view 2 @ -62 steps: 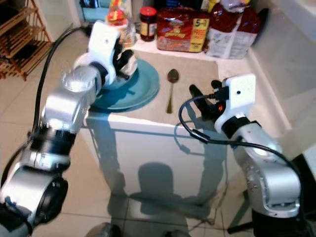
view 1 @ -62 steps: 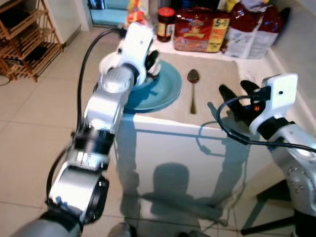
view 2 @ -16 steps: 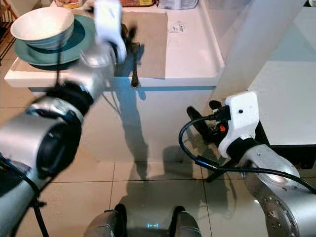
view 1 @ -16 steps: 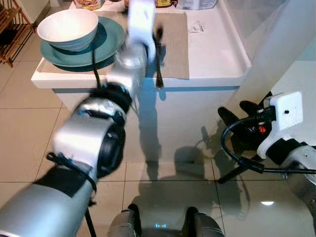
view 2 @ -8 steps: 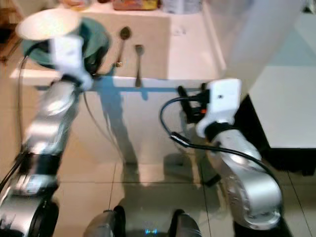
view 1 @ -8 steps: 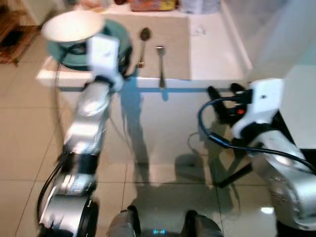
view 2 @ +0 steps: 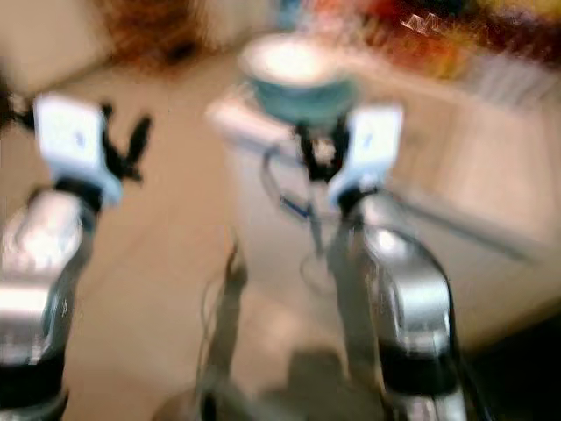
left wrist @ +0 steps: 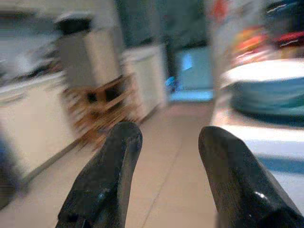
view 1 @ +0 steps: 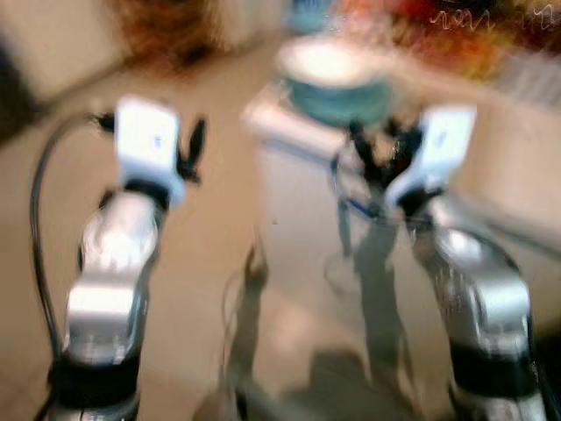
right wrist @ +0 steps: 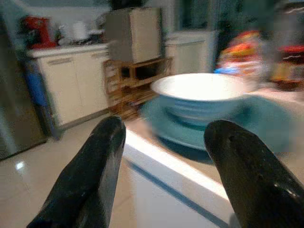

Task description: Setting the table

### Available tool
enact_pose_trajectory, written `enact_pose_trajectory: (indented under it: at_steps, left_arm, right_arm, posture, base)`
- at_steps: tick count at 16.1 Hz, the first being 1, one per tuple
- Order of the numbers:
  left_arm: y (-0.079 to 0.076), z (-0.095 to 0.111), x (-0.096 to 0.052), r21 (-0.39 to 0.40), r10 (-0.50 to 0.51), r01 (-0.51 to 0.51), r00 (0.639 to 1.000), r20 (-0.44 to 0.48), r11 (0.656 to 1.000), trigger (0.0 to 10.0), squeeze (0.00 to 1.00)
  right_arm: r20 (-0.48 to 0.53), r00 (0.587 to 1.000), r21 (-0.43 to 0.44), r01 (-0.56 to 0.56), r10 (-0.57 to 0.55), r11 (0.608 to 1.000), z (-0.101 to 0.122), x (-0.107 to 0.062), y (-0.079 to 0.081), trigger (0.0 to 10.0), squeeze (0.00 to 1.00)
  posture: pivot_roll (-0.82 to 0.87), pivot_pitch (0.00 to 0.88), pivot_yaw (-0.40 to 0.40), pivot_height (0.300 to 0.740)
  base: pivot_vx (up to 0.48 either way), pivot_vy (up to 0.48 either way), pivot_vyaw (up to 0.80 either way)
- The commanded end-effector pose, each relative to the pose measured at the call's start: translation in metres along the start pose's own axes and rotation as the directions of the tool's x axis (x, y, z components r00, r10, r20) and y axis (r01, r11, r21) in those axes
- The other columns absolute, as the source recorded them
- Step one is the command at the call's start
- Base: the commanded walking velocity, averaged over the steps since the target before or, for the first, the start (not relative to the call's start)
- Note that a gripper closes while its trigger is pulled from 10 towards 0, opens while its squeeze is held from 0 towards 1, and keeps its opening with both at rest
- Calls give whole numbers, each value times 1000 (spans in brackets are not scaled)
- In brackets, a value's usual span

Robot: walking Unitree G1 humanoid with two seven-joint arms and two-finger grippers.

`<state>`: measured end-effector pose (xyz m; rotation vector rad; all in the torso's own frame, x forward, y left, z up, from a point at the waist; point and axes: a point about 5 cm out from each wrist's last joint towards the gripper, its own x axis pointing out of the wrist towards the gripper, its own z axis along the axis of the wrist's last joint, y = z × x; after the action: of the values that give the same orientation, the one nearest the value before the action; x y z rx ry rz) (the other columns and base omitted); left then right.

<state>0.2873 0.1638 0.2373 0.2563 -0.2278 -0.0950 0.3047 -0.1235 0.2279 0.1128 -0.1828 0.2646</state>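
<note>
Both eye views are badly blurred. A white bowl (view 1: 329, 60) sits on a teal plate (view 1: 337, 101) at the near end of the white table (view 1: 280, 132). My right gripper (view 1: 379, 149) is raised just before that end, open and empty. In the right wrist view, its fingers (right wrist: 97, 175) frame the bowl (right wrist: 204, 90) and plate (right wrist: 266, 126) close ahead. My left gripper (view 1: 188, 145) is held up over the floor to the left of the table, open with nothing in it. Beside its fingers (left wrist: 111, 175), the plate (left wrist: 268, 95) shows off to one side.
Blurred red and yellow food packages (view 1: 456, 35) stand at the back of the table. A wooden rack (right wrist: 137, 71) and pale cabinets (right wrist: 71, 90) line the far side of the room. Tiled floor (view 1: 219, 263) lies open to the table's left.
The whole picture has swung, so the camera moved. My left arm has drawn back from the table and is now over the floor. The right gripper is now raised by the plate.
</note>
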Motion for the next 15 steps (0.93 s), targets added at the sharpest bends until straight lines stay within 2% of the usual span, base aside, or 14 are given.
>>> enact_pose_trajectory:
  at_steps: [1,4,6,7,11,12,13,14,15]
  left_arm:
    - [-4,-1,0,4,-3,3,1000,-17,1000,10000,0]
    - [-13,-11,-6,-16,-59,58,997,-56,998,10000,0]
    - [-15,-8,-6,-28,-71,70,996,-49,997,10000,0]
    - [-16,-7,-6,-33,-78,76,996,-47,997,10000,0]
    - [-20,-5,-5,-48,-84,82,996,-38,996,10000,0]
    - [-22,-5,-6,-65,-98,95,995,-34,993,10000,0]
    - [-28,-4,-8,-108,-131,128,991,-25,986,10000,0]
    - [-33,-4,-9,-95,-177,174,984,-25,980,10000,0]
    - [-35,-3,-10,-96,-206,203,978,-19,974,10000,0]
  right_arm:
    - [23,999,-12,50,-49,999,4,0,-9,10000,0]
    - [70,990,10,122,-123,992,15,7,-21,10000,0]
    - [95,990,-15,109,-107,994,25,12,-25,10000,0]
    - [100,990,8,96,-96,995,30,16,-26,10000,0]
    - [102,986,18,129,-130,991,43,24,-38,10000,0]
    - [104,981,20,162,-164,986,46,24,-45,10000,0]
    - [83,976,28,202,-203,979,49,24,-56,10000,0]
    - [25,976,28,217,-218,976,48,24,-63,10000,0]
    - [-2,972,27,234,-234,972,48,23,-69,10000,1000]
  posture:
    - [26,79,-33,740]
    - [18,83,-27,740]
    - [17,82,-31,740]
    - [17,80,-35,740]
    - [15,76,-42,740]
    - [14,75,-45,740]
    - [13,74,-48,740]
    - [11,74,-48,740]
    - [9,75,-50,740]
  base:
    - [349,0,800]
    - [354,0,181]
    - [384,0,0]
    - [382,0,0]
    - [390,0,-800]
    - [371,0,0]
    - [0,0,0]
    - [0,0,0]
    - [0,0,0]
